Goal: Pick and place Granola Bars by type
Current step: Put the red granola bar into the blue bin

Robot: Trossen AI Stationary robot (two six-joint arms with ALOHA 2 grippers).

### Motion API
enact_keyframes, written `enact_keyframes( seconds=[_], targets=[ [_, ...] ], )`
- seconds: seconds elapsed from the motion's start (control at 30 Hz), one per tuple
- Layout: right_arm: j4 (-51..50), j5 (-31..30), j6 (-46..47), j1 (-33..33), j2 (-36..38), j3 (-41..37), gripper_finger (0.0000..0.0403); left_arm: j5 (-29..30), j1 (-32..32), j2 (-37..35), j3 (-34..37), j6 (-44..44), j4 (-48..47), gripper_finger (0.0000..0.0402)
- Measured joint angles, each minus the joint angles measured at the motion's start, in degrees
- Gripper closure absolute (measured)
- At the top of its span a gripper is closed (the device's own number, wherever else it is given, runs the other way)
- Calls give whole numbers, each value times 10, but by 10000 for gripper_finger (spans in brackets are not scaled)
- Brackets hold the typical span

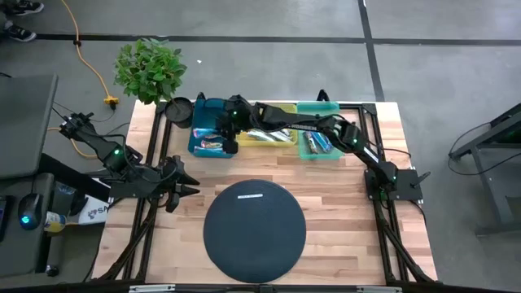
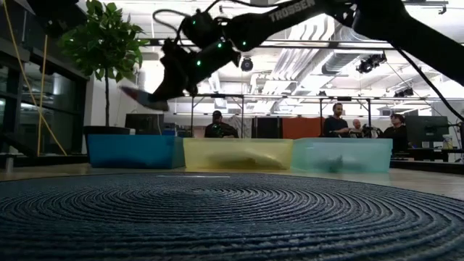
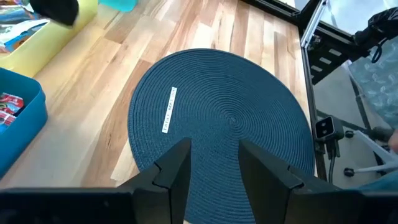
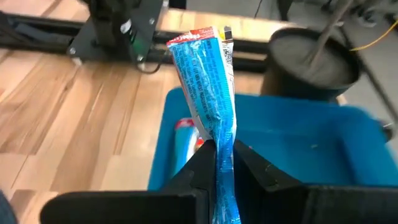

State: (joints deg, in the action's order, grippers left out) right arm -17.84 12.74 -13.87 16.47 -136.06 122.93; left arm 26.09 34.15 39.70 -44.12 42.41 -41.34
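Note:
A granola bar [image 4: 205,81] in a blue wrapper with a red-and-white end seam sticks out past my right gripper [image 4: 224,155], which is shut on it. The right arm reaches across from the table's right side, so the gripper [image 1: 230,137] hangs over the blue bin [image 1: 203,134] at the far left of the bin row. Other bars [image 4: 186,140] lie on that bin's floor. In the low view the held bar [image 2: 138,96] shows above the blue bin [image 2: 134,151]. My left gripper [image 3: 214,152] stands open at the table's left, just beyond the far-left edge of the round mat [image 1: 254,232]. My right gripper pinches the blue wrapper between its two fingers at the crumpled narrow part [image 4: 222,140] behind the bar's middle. The sealed red-and-white end [image 4: 202,37] points away past the fingertips. The fingers slant down from the table's right. The bar is lifted clear, above the blue bin.
A yellow bin [image 1: 273,134] and a teal bin [image 1: 319,145] stand right of the blue one along the far edge, each with bars inside. A black pot [image 1: 179,110] and a plant [image 1: 151,69] sit beyond the blue bin. People stand in the room behind.

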Motion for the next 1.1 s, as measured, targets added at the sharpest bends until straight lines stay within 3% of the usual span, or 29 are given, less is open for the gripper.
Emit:
enact_keyframes(
  seconds=[0.53,1.1],
  targets=[
    [-9,14,87,8,-47,-1,375,4,0,0,0,14,-4,270],
    [-21,34,136,16,-50,0,375,4,0,0,0,29,-5,270]
  ],
)
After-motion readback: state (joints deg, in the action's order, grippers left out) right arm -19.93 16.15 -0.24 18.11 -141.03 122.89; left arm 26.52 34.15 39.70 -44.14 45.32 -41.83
